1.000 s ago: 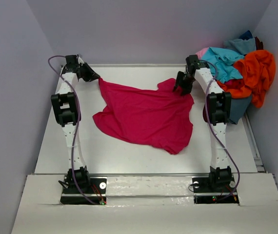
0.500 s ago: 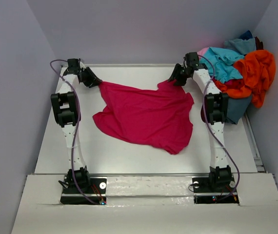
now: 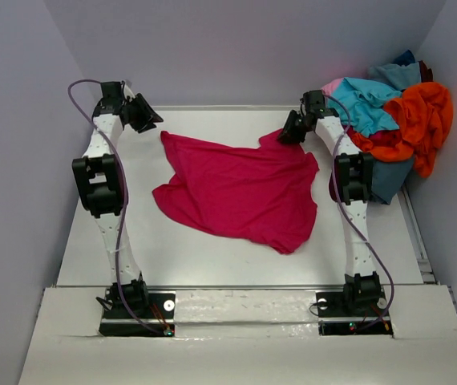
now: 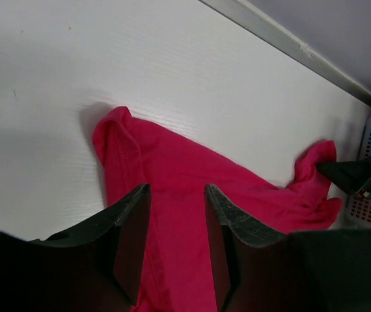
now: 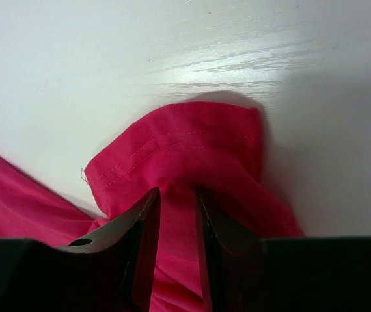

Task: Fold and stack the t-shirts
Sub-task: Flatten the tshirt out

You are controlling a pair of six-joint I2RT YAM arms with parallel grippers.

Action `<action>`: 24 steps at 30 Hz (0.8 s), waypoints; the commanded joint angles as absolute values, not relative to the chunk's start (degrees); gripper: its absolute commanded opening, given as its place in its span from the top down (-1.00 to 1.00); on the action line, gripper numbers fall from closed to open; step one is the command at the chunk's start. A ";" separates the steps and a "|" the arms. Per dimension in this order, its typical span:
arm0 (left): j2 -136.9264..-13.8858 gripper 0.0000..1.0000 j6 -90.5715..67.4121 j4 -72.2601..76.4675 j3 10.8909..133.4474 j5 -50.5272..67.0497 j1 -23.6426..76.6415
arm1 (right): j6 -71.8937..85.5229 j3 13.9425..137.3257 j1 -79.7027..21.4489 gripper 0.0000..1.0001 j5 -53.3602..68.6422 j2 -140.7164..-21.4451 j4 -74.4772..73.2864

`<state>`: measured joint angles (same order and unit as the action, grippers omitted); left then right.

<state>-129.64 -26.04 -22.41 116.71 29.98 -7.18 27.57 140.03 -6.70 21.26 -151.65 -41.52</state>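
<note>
Crimson t-shirt (image 3: 236, 188) lies rumpled: the right gripper (image 5: 178, 194), yet to pinch its one-o'clock corner, should pull gently outward once the spread, empty left gripper (image 4: 176, 195) grips at eleven.

spread t-shirt (image 3: 236, 188): middle of table (image 3: 196, 253) | t-shirt heap (image 3: 397, 112): far-right corner | left gripper (image 3: 152, 120) — just beyond spread t-shirt's far-left corner

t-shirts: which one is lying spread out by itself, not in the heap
The crimson-magenta t-shirt, spread out alone in the middle; the orange t-shirt, the turquoise t-shirt and the rest are bunched together in a heap at the far right.
</note>
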 commanded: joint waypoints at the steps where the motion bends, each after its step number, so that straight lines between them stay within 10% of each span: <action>1: -123.67 0.01 -24.61 -24.08 113.74 30.41 -5.63 | 26.54 142.81 -5.10 0.32 16.70 -153.37 -41.39; 24: -96.51 0.02 -29.00 -33.66 79.56 21.80 4.91 | 27.33 145.28 0.44 0.22 11.70 -154.34 -43.33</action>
